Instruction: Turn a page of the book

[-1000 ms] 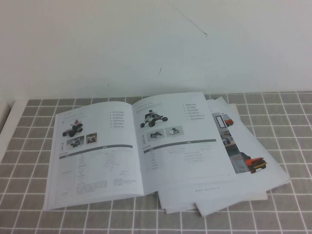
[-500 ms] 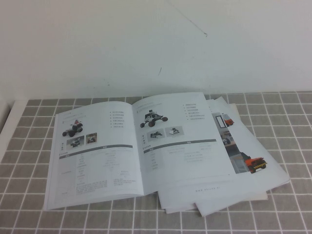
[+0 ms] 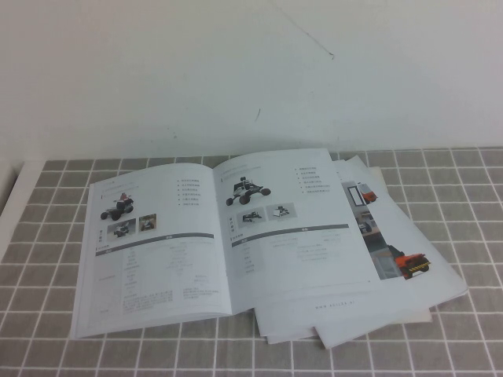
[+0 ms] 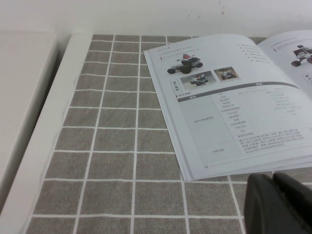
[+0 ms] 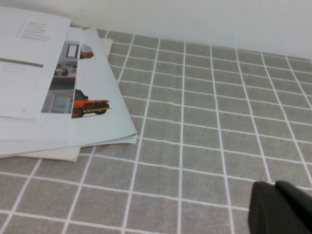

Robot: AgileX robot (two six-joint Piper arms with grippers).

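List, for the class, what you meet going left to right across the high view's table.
Bare grey tiled table → leaf with the red-and-black rover → the page of the book → loose white booklets. Neither the left gripper nor right gripper shows there.

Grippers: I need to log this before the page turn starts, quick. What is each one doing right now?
Left gripper: short of the book, holding nothing; shut.
Right gripper: over bare tablecloth, holding nothing; shut.
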